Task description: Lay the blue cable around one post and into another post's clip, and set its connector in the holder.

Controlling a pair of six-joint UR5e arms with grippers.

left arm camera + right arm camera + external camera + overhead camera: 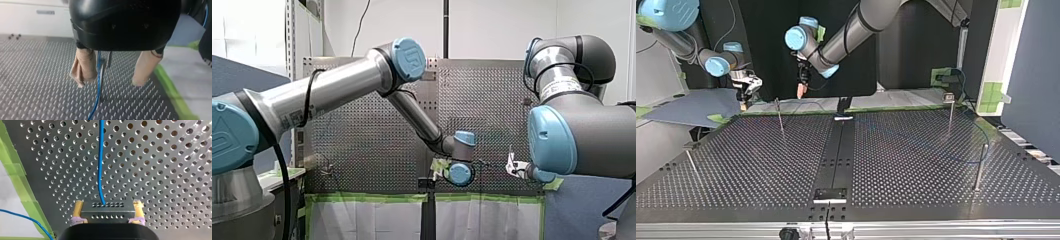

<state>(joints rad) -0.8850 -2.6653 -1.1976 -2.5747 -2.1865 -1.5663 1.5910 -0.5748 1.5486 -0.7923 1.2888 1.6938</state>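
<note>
Perforated black table (pixel 751 165), top view: a small black plate (pixel 831 194) is seen at the near edge, thin posts (pixel 980 167) further in. Near the far edge, my right gripper (pixel 108 203) is clamped on the black connector (pixel 107 213) between yellow pads (pixel 78 207). The blue cable (pixel 100 170) is led out ahead over the table. My left gripper (pixel 110 83) is held agape with beige pads (pixel 83 66) apart. The cable is hung between them, just beside one pad, not pinched.

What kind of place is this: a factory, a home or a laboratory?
Most likely a robotics laboratory bench: my left arm and my right arm, a perforated table with thin posts, green tape along its edge.
</note>
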